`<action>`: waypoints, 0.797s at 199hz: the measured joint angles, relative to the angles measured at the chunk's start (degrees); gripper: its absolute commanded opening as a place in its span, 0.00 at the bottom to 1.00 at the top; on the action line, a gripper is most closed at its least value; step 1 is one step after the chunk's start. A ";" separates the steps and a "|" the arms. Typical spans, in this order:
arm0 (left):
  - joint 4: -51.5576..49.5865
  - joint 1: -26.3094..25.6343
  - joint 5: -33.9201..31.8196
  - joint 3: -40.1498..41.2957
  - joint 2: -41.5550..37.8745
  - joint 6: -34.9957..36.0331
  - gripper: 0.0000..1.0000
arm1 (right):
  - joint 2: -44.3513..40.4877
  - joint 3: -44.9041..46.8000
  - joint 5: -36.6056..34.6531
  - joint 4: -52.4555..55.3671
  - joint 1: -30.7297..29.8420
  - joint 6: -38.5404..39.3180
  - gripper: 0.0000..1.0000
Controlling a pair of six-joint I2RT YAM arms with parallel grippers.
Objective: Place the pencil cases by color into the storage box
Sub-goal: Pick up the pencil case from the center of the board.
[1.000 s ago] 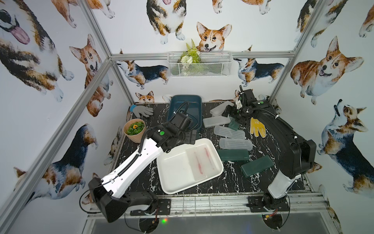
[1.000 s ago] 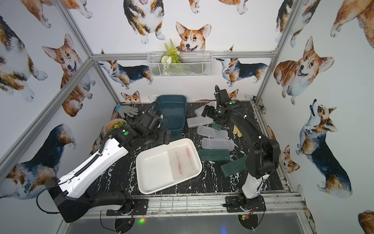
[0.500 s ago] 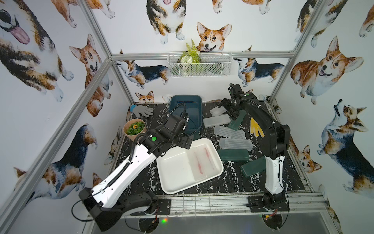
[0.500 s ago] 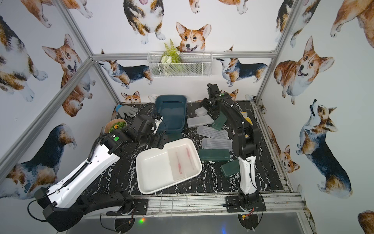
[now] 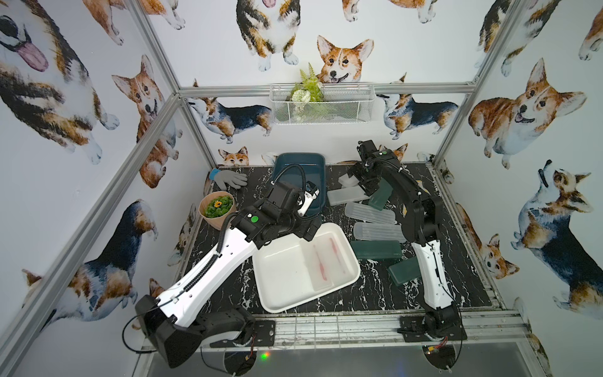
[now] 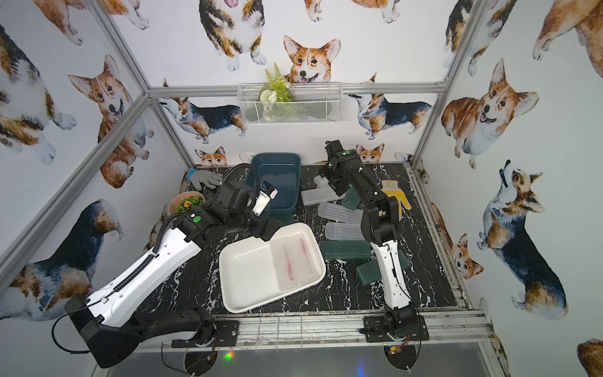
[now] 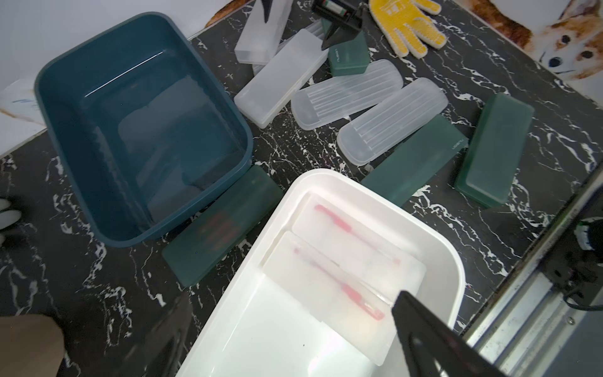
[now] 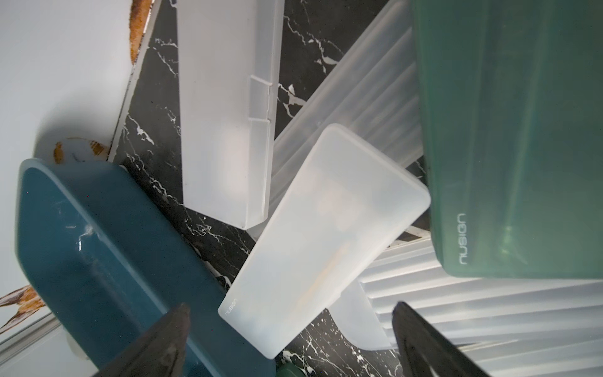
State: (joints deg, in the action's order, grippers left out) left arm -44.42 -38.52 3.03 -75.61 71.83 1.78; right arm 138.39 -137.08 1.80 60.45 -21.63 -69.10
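Both top views: white storage box [image 5: 280,277] mid-desk [image 5: 375,293], two frosted pencil cases [image 5: 326,261] lying in its right half. Left gripper [image 5: 303,230] over the box's far rim, jaws spread, empty. Right gripper [image 5: 367,187] at the far loose pile, right of teal box [image 5: 293,168].
Left wrist: four dark green cases [image 7: 414,163] loose outside the boxes, one against the teal box's near side.
Right wrist: jaws spread, nothing pinched. Loose frosted case [image 8: 326,228] lies below between them.
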 measured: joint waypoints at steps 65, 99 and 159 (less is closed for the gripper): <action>1.38 2.32 9.11 -1.95 6.38 5.38 0.99 | 4.85 -3.19 0.00 0.70 1.51 -2.73 0.97; 2.10 3.65 10.54 -2.78 9.49 6.67 0.99 | 5.88 -3.28 0.46 0.63 1.73 -3.13 0.96; 4.13 4.37 11.34 -3.13 12.41 6.99 0.99 | 8.04 -4.63 1.22 0.61 1.79 -4.33 0.95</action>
State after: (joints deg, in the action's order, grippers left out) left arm -40.29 -34.15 14.37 -78.74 84.25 8.78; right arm 146.43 -141.71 3.03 61.06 -19.84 -73.43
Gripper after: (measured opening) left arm 0.991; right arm 0.957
